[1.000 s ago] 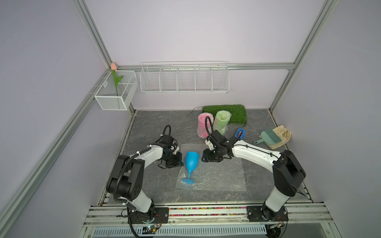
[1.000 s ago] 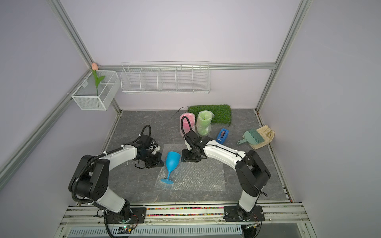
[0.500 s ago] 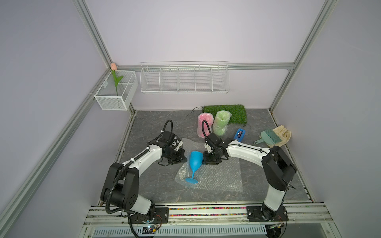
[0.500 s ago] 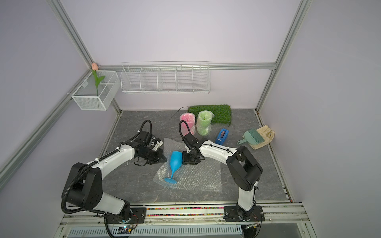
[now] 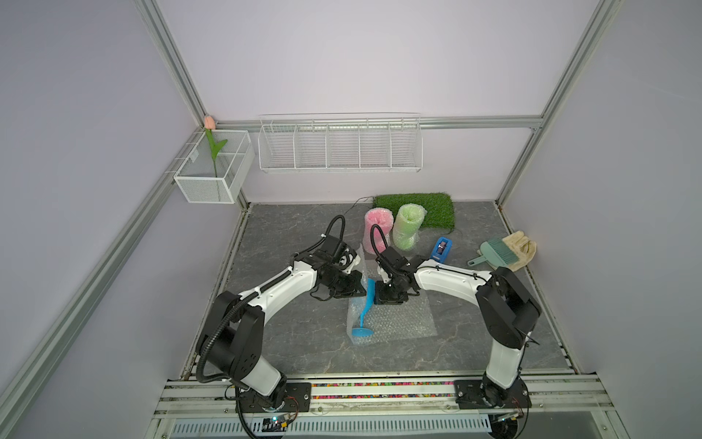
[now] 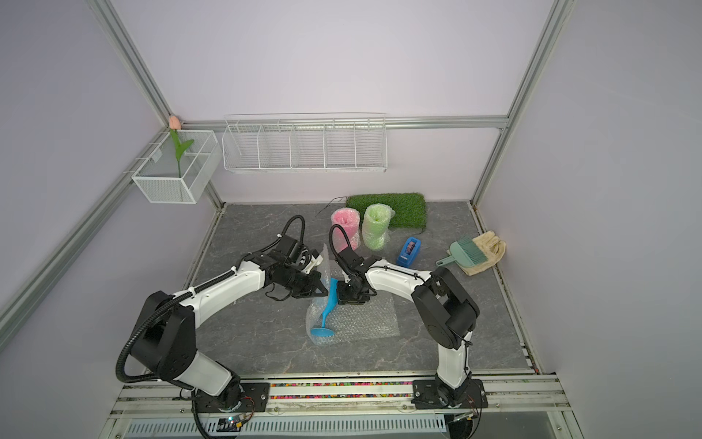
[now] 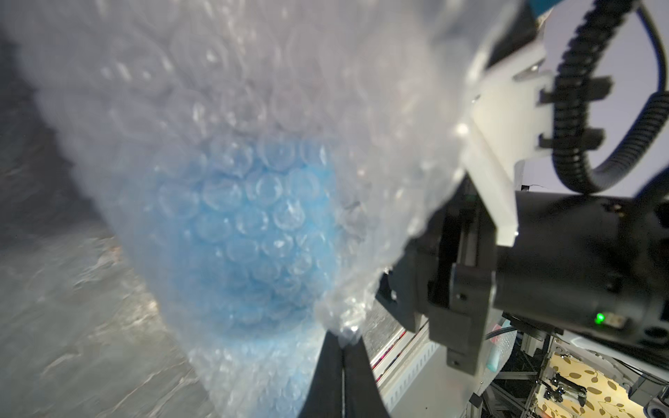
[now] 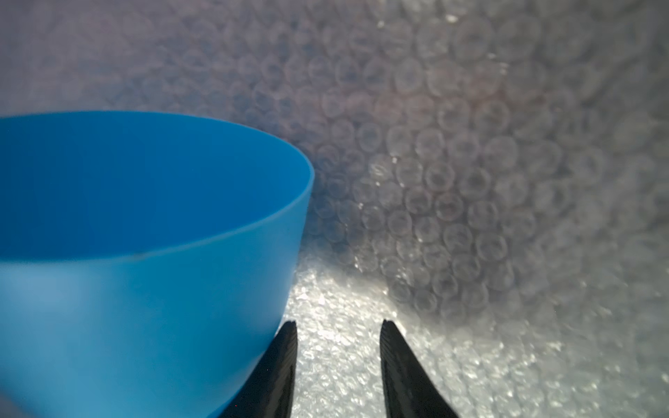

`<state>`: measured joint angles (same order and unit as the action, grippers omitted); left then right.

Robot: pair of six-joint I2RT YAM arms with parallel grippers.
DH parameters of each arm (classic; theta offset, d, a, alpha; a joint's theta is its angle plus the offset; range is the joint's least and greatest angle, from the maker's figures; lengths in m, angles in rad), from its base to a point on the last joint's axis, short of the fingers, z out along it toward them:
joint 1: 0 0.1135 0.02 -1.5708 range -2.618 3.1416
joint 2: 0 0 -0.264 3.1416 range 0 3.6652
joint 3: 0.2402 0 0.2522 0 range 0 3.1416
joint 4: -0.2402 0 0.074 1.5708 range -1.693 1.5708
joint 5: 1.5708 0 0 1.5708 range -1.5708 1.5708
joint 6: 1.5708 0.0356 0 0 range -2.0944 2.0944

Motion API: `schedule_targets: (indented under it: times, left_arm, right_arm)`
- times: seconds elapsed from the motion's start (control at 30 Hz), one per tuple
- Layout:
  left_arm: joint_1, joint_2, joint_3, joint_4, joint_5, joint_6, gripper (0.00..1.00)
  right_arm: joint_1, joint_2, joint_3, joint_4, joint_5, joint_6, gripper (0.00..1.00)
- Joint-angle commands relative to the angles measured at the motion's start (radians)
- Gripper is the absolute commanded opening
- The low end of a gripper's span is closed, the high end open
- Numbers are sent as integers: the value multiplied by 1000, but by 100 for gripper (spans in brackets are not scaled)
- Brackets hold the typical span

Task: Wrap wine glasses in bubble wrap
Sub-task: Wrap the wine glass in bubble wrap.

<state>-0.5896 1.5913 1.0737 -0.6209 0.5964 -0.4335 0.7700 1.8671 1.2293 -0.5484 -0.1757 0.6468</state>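
A blue wine glass (image 5: 365, 311) (image 6: 326, 311) lies on a clear bubble wrap sheet (image 5: 399, 319) (image 6: 361, 319), its foot toward the front rail. My left gripper (image 7: 344, 336) (image 5: 361, 289) is shut on the sheet's edge and holds it raised over the bowl. In the left wrist view the blue bowl (image 7: 246, 235) shows through the film (image 7: 253, 90). My right gripper (image 8: 338, 325) (image 5: 387, 298) is open over the sheet (image 8: 452, 181), one finger against the bowl (image 8: 144, 253), nothing between the jaws. A pink glass (image 5: 377, 228) and a green glass (image 5: 407, 226) stand wrapped behind.
A green grass mat (image 5: 429, 209) lies at the back wall. A blue tape dispenser (image 5: 441, 249), a teal brush (image 5: 494, 252) and a cream cloth (image 5: 520, 247) sit at the right. White wire baskets (image 5: 342, 144) hang on the walls.
My left gripper has moved right, lifting the sheet's left edge up over the blue glass. The glass has shifted slightly right. The right jaws have narrowed.
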Motion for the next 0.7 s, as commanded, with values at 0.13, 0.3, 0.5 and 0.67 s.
schedule_targets:
  times: [0.13, 0.3, 0.5, 0.67]
  left_arm:
    - [-60, 85, 56, 71, 0, -65, 0]
    - [-69, 107, 66, 90, 2, -77, 0]
    - [-69, 113, 74, 92, 5, -76, 0]
    - [-69, 114, 67, 105, 12, -82, 0]
  right_arm:
    - [-34, -31, -63, 24, 27, 5, 39]
    - [-86, -162, -128, 45, 10, 15, 38]
    - [-139, -286, -197, 221, -146, 111, 44]
    - [-148, -236, -153, 297, -232, 154, 47]
